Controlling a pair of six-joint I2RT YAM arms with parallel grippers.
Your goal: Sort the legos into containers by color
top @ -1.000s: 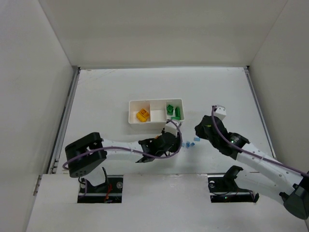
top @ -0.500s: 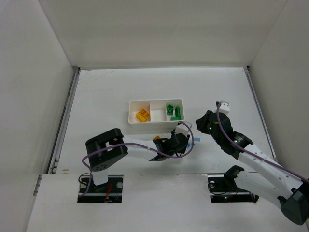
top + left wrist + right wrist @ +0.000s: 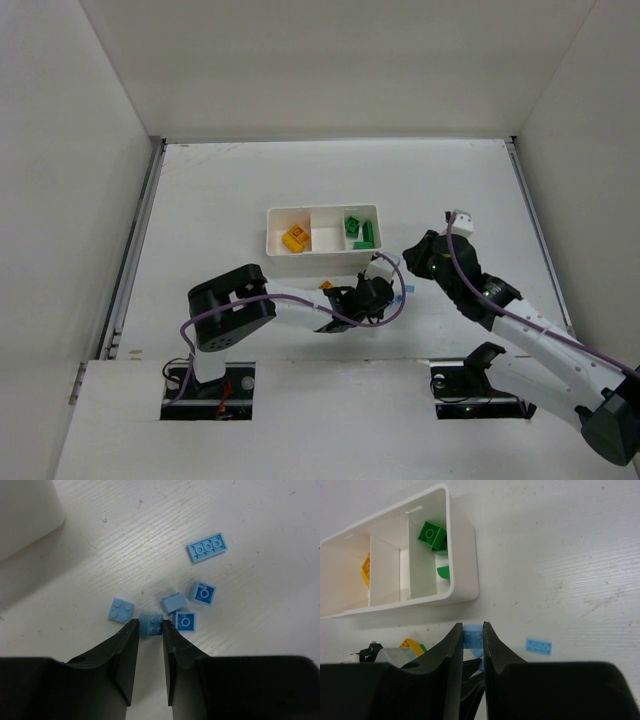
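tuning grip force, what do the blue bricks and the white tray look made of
The blue bricks: hard moulded plastic, matte-smooth, by the crisp studs and edges. White tray: likely thin plastic, slightly glossy, with rounded moulded corners and thin walls.

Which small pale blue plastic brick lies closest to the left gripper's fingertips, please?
The pale blue plastic brick between the fingertips of the left gripper; the other five lie outside that gap.

Left gripper (image 3: 150, 628) hides part of blue lego (image 3: 150, 622).
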